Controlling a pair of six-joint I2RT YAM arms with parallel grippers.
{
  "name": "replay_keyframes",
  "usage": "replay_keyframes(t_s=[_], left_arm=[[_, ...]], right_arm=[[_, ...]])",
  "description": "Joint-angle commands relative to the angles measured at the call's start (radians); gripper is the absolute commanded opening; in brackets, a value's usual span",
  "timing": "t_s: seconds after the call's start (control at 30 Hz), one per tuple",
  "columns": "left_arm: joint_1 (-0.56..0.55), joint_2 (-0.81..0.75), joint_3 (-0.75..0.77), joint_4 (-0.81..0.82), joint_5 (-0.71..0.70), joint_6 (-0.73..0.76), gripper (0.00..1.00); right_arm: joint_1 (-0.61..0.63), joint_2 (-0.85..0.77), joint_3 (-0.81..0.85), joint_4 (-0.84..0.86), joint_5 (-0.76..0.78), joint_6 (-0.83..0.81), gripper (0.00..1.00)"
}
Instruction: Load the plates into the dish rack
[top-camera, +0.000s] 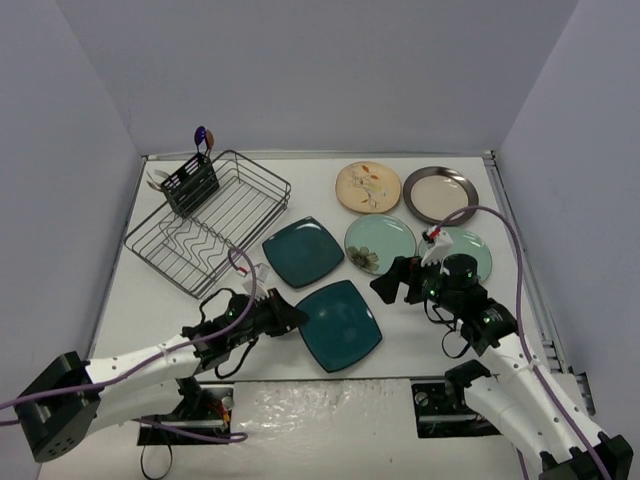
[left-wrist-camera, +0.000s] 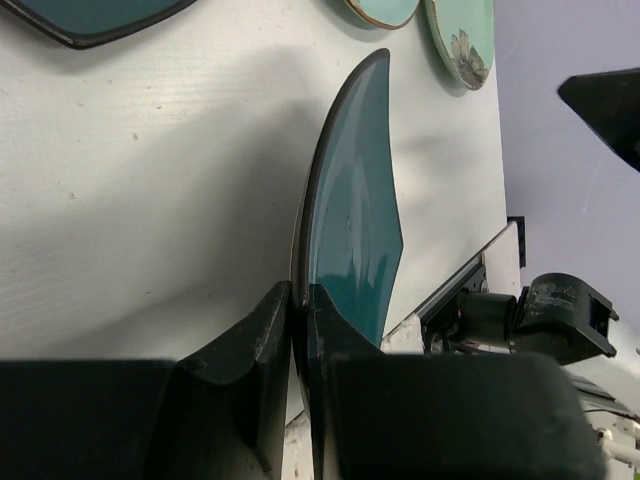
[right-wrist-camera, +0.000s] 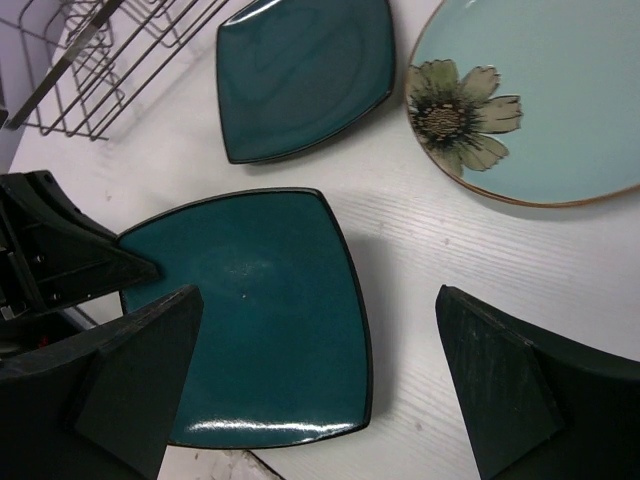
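My left gripper (top-camera: 291, 318) is shut on the left edge of the near dark teal square plate (top-camera: 340, 325), and the plate's rim sits pinched between its fingers (left-wrist-camera: 270, 330). That plate (left-wrist-camera: 350, 220) runs away from the jaws, close over the white table. My right gripper (top-camera: 395, 280) hangs open just right of this plate (right-wrist-camera: 270, 320), holding nothing. The second teal square plate (top-camera: 303, 251) lies flat beside the dish rack (top-camera: 210, 228). Flat behind are the flowered mint plate (top-camera: 380, 243), a second flowered mint plate (top-camera: 472, 255) partly hidden by my right arm, the cream floral plate (top-camera: 368, 187) and the beige dark-rimmed plate (top-camera: 440, 194).
A dark slotted cutlery holder (top-camera: 190, 188) with utensils stands at the rack's far corner. Grey walls close in the table on three sides. The arm bases and cables occupy the near edge.
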Motion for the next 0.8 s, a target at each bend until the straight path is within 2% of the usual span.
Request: replay_keyframes(t_s=[0.0,0.33,0.6,0.77], left_arm=[[0.013,-0.104,0.144,0.07,0.027,0.016,0.0],[0.111,-0.17,0.22,0.042,0.162,0.051,0.0],[0.208,-0.191,0.251,0.037,0.301,0.07,0.0],[0.263,-0.188,0.245,0.094,0.397,0.068,0.0]], right_arm=[[0.004,0.057,-0.026,0.192,-0.157,-0.009,1.0],[0.003,0.176,-0.089,0.365,-0.289,0.012,0.99],[0.005,0.228,-0.122,0.496,-0.383,0.046,0.91],[0.005,0.233,-0.135,0.553,-0.435,0.072,0.86]])
